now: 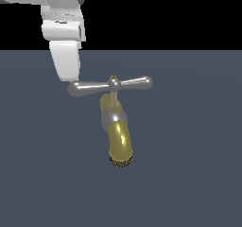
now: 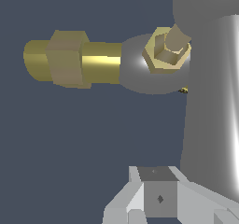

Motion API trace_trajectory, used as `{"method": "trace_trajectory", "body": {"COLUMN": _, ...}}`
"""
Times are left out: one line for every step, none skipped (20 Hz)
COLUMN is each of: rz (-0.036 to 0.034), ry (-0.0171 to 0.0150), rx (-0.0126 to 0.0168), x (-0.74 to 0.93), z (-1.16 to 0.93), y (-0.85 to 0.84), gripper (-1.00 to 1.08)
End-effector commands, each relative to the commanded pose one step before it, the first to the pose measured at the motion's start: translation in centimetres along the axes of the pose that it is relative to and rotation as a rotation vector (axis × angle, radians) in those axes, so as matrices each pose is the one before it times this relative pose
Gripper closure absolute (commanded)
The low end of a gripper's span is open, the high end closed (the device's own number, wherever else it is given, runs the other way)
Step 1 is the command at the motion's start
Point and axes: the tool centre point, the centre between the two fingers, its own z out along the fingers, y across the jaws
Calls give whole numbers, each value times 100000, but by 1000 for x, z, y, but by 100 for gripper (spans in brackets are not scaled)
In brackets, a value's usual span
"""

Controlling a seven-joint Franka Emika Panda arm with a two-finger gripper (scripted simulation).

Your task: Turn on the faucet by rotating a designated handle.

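The faucet [image 1: 119, 141] stands on the dark floor, its brass-gold spout curving toward the camera and ending in a dark mesh tip. Its handle [image 1: 111, 84], a glossy silver crossbar with a tiny gold cap, lies level across the top. My white gripper [image 1: 70, 75] comes down from above, and its tip meets the rounded end of the arm on the exterior view's left. The fingers look pressed together with nothing between them. In the wrist view the handle [image 2: 210, 101] looms large and grey beside the gripper [image 2: 158, 197]; the faucet [image 2: 70, 59] shows its brass body and hex nut.
A flat dark blue-grey floor [image 1: 189, 174] surrounds the faucet, with black background behind it. No other objects show.
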Motion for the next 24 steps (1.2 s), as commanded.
{"method": "trace_trajectory", "body": {"rz": 85, "ry": 249, "rx": -536, "x": -12, "z": 8, "y": 967, "gripper": 108}}
{"method": "trace_trajectory", "body": {"rz": 0, "ry": 0, "rx": 0, "x": -28, "z": 0, "y": 275, "gripper": 108}}
{"method": "trace_trajectory", "body": {"rz": 0, "ry": 0, "rx": 0, "x": -28, "z": 0, "y": 274, "gripper": 108}}
{"method": "trace_trajectory", "body": {"rz": 0, "ry": 0, "rx": 0, "x": -28, "z": 0, "y": 274, "gripper": 108}}
{"method": "trace_trajectory", "body": {"rz": 0, "ry": 0, "rx": 0, "x": -28, "z": 0, "y": 273, "gripper": 108}}
{"method": "trace_trajectory", "body": {"rz": 0, "ry": 0, "rx": 0, "x": -28, "z": 0, "y": 273, "gripper": 108}}
{"method": "trace_trajectory", "body": {"rz": 0, "ry": 0, "rx": 0, "x": -28, "z": 0, "y": 272, "gripper": 108}}
{"method": "trace_trajectory", "body": {"rz": 0, "ry": 0, "rx": 0, "x": -28, "z": 0, "y": 272, "gripper": 108}}
{"method": "trace_trajectory", "body": {"rz": 0, "ry": 0, "rx": 0, "x": -28, "z": 0, "y": 271, "gripper": 108}}
{"method": "trace_trajectory", "body": {"rz": 0, "ry": 0, "rx": 0, "x": -28, "z": 0, "y": 271, "gripper": 108}}
{"method": "trace_trajectory", "body": {"rz": 0, "ry": 0, "rx": 0, "x": -28, "z": 0, "y": 270, "gripper": 108}}
{"method": "trace_trajectory", "body": {"rz": 0, "ry": 0, "rx": 0, "x": -28, "z": -1, "y": 270, "gripper": 108}}
{"method": "trace_trajectory", "body": {"rz": 0, "ry": 0, "rx": 0, "x": -28, "z": -1, "y": 269, "gripper": 108}}
{"method": "trace_trajectory", "body": {"rz": 0, "ry": 0, "rx": 0, "x": -28, "z": -1, "y": 269, "gripper": 108}}
{"method": "trace_trajectory", "body": {"rz": 0, "ry": 0, "rx": 0, "x": -28, "z": -1, "y": 269, "gripper": 108}}
{"method": "trace_trajectory", "body": {"rz": 0, "ry": 0, "rx": 0, "x": -28, "z": -1, "y": 268, "gripper": 108}}
{"method": "trace_trajectory", "body": {"rz": 0, "ry": 0, "rx": 0, "x": -28, "z": -1, "y": 268, "gripper": 108}}
{"method": "trace_trajectory", "body": {"rz": 0, "ry": 0, "rx": 0, "x": -28, "z": -2, "y": 268, "gripper": 108}}
{"method": "trace_trajectory", "body": {"rz": 0, "ry": 0, "rx": 0, "x": -28, "z": -2, "y": 268, "gripper": 108}}
{"method": "trace_trajectory", "body": {"rz": 0, "ry": 0, "rx": 0, "x": -28, "z": -2, "y": 268, "gripper": 108}}
{"method": "trace_trajectory", "body": {"rz": 0, "ry": 0, "rx": 0, "x": -28, "z": -3, "y": 268, "gripper": 108}}
{"method": "trace_trajectory", "body": {"rz": 0, "ry": 0, "rx": 0, "x": 0, "z": 0, "y": 0, "gripper": 108}}
{"method": "trace_trajectory", "body": {"rz": -719, "ry": -231, "rx": 354, "x": -336, "z": -7, "y": -432, "gripper": 108}}
{"method": "trace_trajectory", "body": {"rz": 0, "ry": 0, "rx": 0, "x": 179, "z": -5, "y": 241, "gripper": 108}}
